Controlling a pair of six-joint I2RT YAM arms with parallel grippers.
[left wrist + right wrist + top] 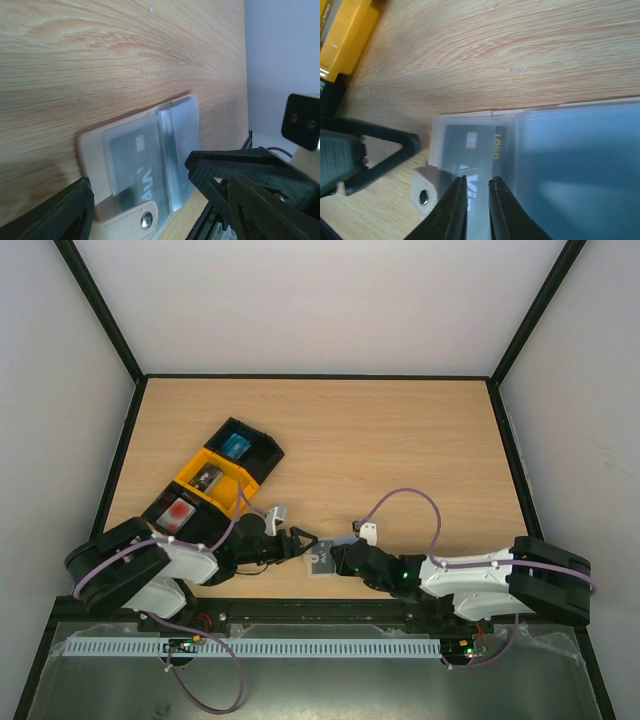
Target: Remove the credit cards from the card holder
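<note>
The card holder (pixel 322 566) lies opened flat near the table's front edge, between my two grippers. Its beige cover (pixel 92 150) and snap tab (pixel 135 217) show in the left wrist view, and its pale blue clear sleeves (pixel 570 165) in the right wrist view. A dark credit card (pixel 131 155) (pixel 470 142), printed VIP and LOGO, sits inside a sleeve. My left gripper (pixel 303 543) (pixel 139 175) stands open, its fingers either side of the holder's tab end. My right gripper (pixel 338 558) (pixel 478 180) is low over the sleeve with a narrow slit between its fingers. Whether it pinches the plastic is unclear.
A yellow and black compartment tray (pixel 215 480) (pixel 345 35) lies to the left behind the left arm. It holds a red flat item (pixel 178 511) and a bright blue item (pixel 237 445). Black-framed white walls close in the table.
</note>
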